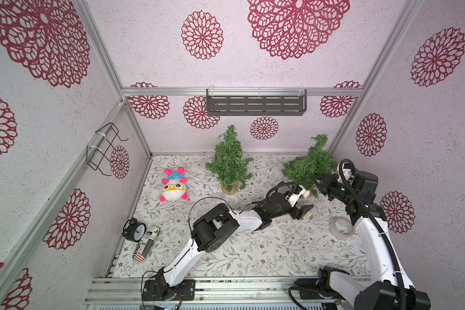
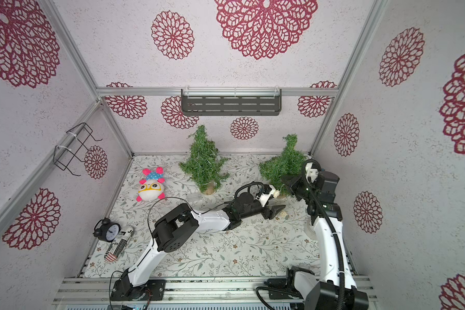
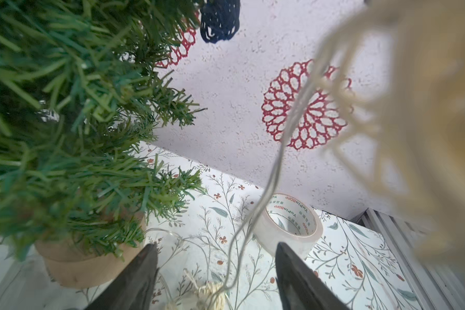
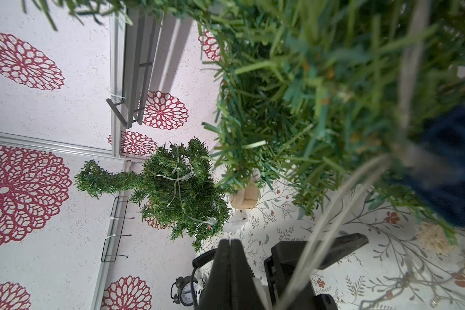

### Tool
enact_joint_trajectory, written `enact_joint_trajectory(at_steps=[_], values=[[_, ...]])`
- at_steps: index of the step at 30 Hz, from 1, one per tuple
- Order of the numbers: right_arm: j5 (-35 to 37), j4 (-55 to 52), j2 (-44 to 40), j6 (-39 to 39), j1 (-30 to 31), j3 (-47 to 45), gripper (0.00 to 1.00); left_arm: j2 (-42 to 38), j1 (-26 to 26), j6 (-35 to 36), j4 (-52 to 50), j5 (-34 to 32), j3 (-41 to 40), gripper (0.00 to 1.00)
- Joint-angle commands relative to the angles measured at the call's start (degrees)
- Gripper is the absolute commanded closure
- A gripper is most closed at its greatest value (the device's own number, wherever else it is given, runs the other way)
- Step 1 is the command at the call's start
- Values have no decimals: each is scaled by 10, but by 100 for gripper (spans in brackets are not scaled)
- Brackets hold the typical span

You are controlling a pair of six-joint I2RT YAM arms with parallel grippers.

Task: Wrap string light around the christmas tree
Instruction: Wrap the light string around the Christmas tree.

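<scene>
The thin string light hangs, blurred, beside the tree by the right wall and passes between the left gripper's spread fingers. The right gripper's fingers are pressed together — whether they pinch it is unclear.

String light, straw mass blurred near lenses; tape roll in plain sight beside right arm.

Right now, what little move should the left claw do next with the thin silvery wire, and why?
Probably close the left gripper on the thin silvery string-light wire. Its jaws stand open with the wire hanging between them, beside the small green Christmas tree in its tan pot, so a grip would let it carry the wire around the tree.
</scene>
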Motion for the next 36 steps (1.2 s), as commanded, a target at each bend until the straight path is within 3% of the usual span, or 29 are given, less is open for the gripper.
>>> enact_joint_trajectory(at_steps=[1,4,9,14,18,20,24,30,36], values=[[-10,19,-14,8,2,4,100,3,-5,5,13,5,7,44],[-5,8,-12,-1,-4,14,100,-23,-1,-10,20,21,-23,69],[5,3,-9,-11,-13,10,100,-108,5,-20,18,44,-120,100],[7,24,-9,4,-16,-11,100,-202,10,-6,-46,47,-183,100],[1,45,-17,26,-16,-15,100,-158,18,-21,-51,49,-155,69],[-3,38,-22,30,-15,-7,100,-126,21,-23,-55,48,-125,48],[-10,39,-38,51,-13,-4,100,-76,20,-4,-45,53,-80,26],[-19,78,-52,95,-11,-24,100,-16,9,-4,-44,61,4,24],[-35,69,-51,91,-11,-6,100,16,4,-5,-61,33,45,34]])
